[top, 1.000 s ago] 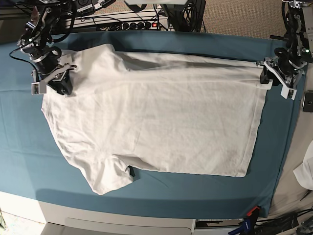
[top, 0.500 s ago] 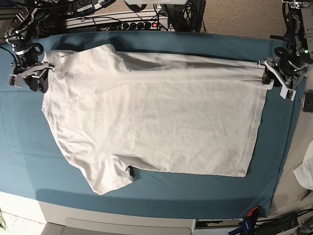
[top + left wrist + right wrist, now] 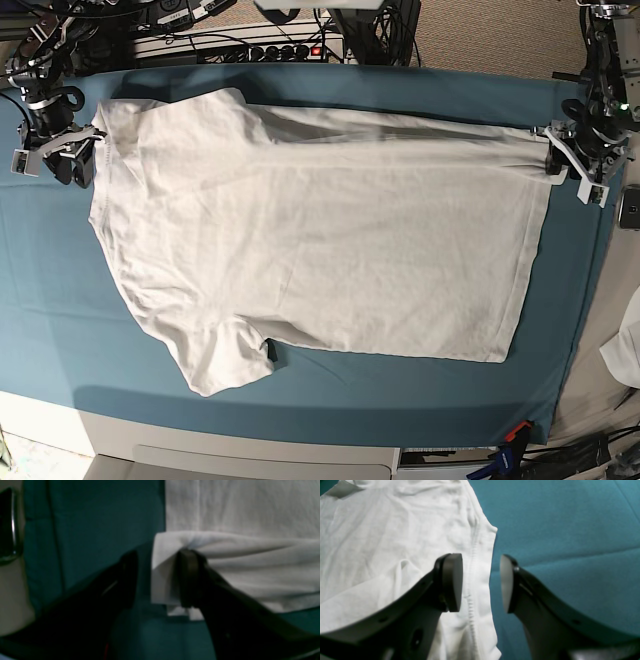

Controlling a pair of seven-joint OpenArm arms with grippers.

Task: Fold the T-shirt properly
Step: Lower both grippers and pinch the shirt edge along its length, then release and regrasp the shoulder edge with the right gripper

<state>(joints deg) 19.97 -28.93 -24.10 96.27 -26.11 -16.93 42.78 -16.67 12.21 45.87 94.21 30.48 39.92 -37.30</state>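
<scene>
We see the T-shirt [image 3: 320, 240] lying flat on the teal cloth [image 3: 60, 300] that covers the table, spread sideways in the base view: its collar end lies toward that view's left and its bottom hem toward the right. One short sleeve [image 3: 225, 360] sticks out toward the near edge, and a folded ridge of fabric runs along the far side.

The right gripper [image 3: 58, 155] sits at the collar-side corner, on the left of the base view. In its wrist view the two dark pads [image 3: 452, 582] stand apart with a clear gap, one pad over the white fabric beside a stitched seam [image 3: 472, 580], the other over bare teal cloth; the shirt's edge runs down the gap between them (nothing appears pinched there).

The left gripper [image 3: 578, 165] sits at the far hem corner, on the right of the base view. Its wrist view is dim and blurred, yet we can make out the fingers [image 3: 190, 580] spread apart, with a folded corner of the hem [image 3: 165, 570] lying between them against one finger. We cannot tell whether that corner is truly gripped.

A dark phone-like object [image 3: 630, 208] lies off the cloth's right edge.
</scene>
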